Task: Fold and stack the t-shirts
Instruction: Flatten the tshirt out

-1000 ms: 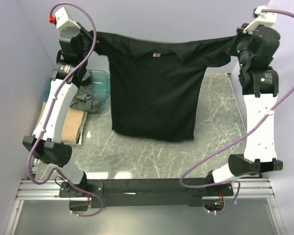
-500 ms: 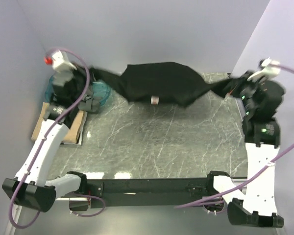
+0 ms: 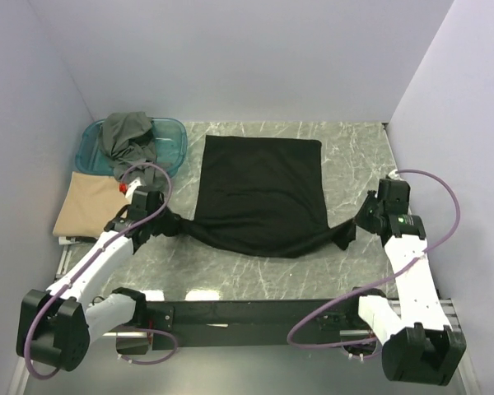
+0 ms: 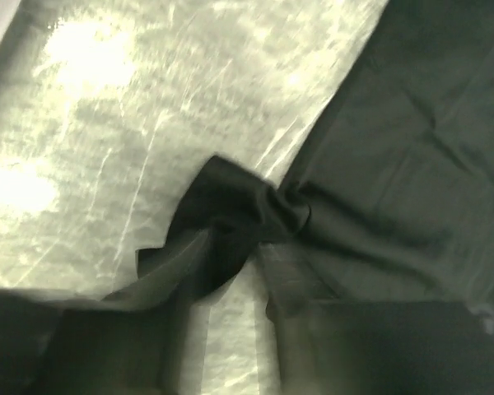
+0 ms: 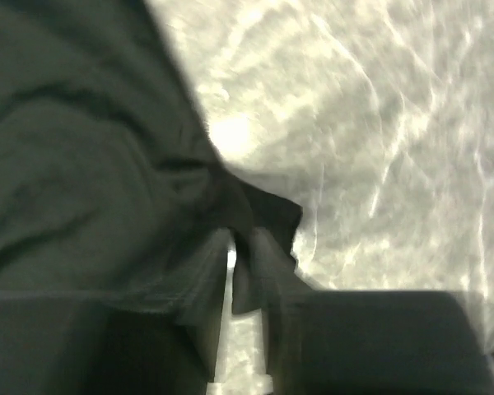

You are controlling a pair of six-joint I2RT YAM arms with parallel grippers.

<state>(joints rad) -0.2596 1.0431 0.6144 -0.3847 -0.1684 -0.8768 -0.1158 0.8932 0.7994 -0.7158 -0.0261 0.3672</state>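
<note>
Our left claw [image 3: 168,223] and right claw [image 3: 357,220] are each letting go of a near corner of the black t-shirt [image 3: 263,193]. It lies spread on the bench [image 3: 255,271] between them, lengthwise away from us, equally near both arms.

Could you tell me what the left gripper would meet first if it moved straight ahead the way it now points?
The black t-shirt: the left gripper is letting go of a bunched corner of it and points toward the shirt's spread body. Nothing else seems to lie in that line.
</note>
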